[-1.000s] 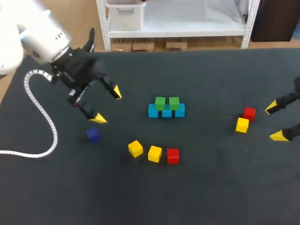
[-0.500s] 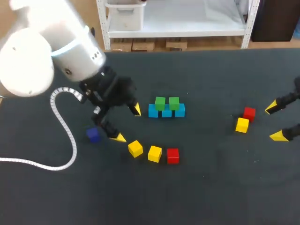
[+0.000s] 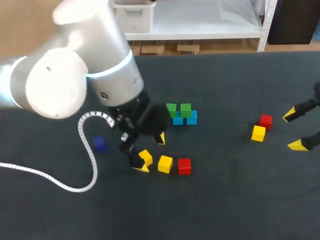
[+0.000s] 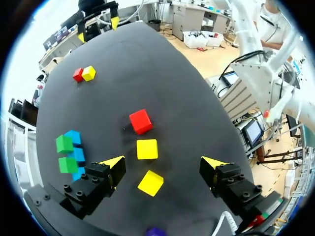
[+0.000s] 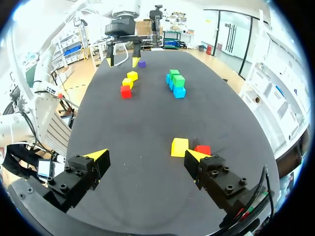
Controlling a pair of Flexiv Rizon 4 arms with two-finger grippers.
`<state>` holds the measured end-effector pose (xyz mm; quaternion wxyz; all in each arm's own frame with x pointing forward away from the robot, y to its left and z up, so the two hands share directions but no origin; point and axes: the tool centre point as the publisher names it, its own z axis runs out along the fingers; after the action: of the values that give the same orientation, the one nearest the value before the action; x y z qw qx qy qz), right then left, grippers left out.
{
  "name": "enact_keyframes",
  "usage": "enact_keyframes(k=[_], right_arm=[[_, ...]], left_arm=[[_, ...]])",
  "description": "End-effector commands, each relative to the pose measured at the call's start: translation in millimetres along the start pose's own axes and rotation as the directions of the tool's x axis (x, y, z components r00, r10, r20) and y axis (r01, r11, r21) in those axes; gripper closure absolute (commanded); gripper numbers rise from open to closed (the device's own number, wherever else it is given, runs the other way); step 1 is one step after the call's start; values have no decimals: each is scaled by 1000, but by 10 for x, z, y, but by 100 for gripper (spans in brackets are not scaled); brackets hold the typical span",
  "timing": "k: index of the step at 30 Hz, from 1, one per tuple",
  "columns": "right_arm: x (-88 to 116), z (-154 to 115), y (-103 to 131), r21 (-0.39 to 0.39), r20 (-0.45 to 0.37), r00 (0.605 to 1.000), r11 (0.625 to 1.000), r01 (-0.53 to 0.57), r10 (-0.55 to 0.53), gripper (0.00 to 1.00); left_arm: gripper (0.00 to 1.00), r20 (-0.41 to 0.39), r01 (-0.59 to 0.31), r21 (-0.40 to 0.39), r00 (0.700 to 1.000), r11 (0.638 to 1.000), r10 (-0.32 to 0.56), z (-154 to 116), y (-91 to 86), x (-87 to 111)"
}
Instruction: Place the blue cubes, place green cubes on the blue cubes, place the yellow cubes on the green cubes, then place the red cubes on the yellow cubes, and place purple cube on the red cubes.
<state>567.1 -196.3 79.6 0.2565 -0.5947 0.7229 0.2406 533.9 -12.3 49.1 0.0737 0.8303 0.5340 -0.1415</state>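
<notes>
Dark table [image 3: 225, 210] (matte top) bearing 1 white ribbed cable [image 3: 25, 169].

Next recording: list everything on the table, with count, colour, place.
table: 1, dark, under everything.
blue cubes: 3, blue, row near the middle.
green cubes: 2, green, on the blue cubes.
yellow cubes: 3, yellow; two in front of the stack, one at right.
red cubes: 2, red; one beside each yellow group.
purple cube: 1, purple, alone at left.
cable: 1, white, looped at left.
left gripper: 1, yellow-tipped, open, above a front yellow cube.
right gripper: 1, yellow-tipped, open, at right edge.
</notes>
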Motion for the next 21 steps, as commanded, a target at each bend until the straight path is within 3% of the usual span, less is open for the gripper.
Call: enact_keyframes(k=[1, 21], right_arm=[[4, 4, -2, 0, 3, 1000, 1000, 1, -1, 0], [4, 4, -2, 0, 3, 1000, 1000, 1, -1, 0]], left_arm=[[0, -21, -2, 13, 1000, 1000, 3, 162, 101, -69], [0, -45, 103, 5, 994, 995, -103, 399, 313, 10]])
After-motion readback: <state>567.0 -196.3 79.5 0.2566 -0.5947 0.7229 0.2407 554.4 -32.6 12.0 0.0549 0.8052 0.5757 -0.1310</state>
